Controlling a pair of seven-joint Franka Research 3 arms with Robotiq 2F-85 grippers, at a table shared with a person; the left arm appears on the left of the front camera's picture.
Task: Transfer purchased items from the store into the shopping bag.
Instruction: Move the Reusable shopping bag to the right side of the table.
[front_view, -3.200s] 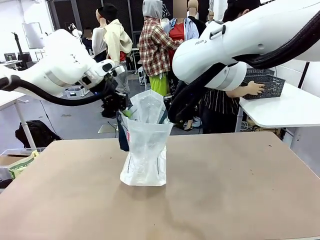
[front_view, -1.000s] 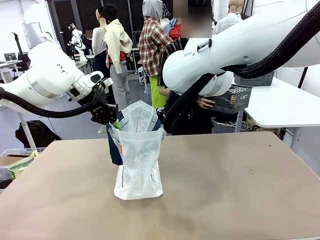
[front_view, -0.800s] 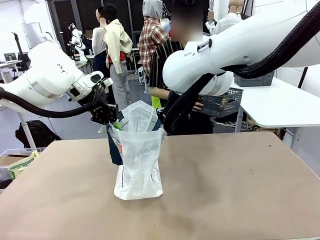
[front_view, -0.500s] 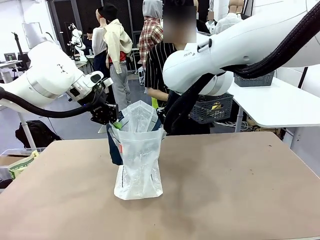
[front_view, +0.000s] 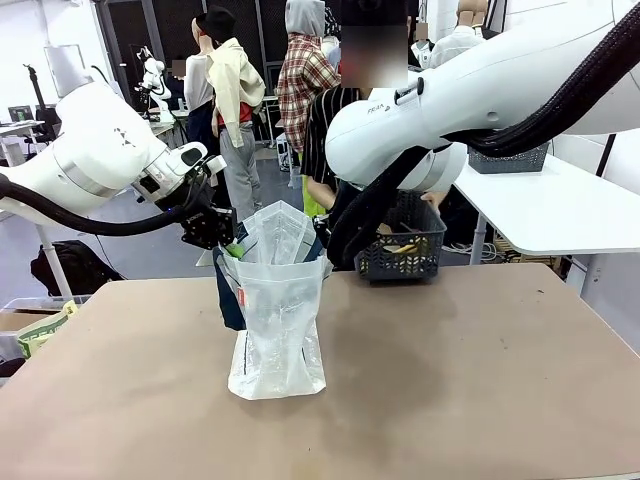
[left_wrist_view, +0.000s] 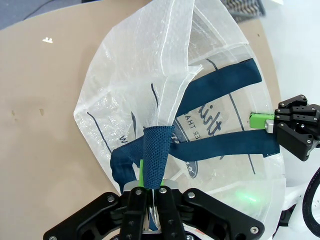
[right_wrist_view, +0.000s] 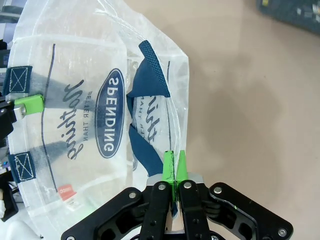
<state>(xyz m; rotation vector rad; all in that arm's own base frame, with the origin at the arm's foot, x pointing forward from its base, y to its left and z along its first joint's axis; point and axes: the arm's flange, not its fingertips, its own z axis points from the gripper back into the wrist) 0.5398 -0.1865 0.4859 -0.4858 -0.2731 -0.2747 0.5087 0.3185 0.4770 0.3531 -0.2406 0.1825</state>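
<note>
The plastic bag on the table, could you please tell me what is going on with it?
The left end effector and right end effector are each shut on the bag at its top edge, holding it upright and open on the table. Behind it, a person holds a dark basket of goods at the far edge.

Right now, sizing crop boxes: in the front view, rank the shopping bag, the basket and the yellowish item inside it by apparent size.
1. shopping bag, though it stands nearer the camera
2. basket
3. yellowish item
</note>
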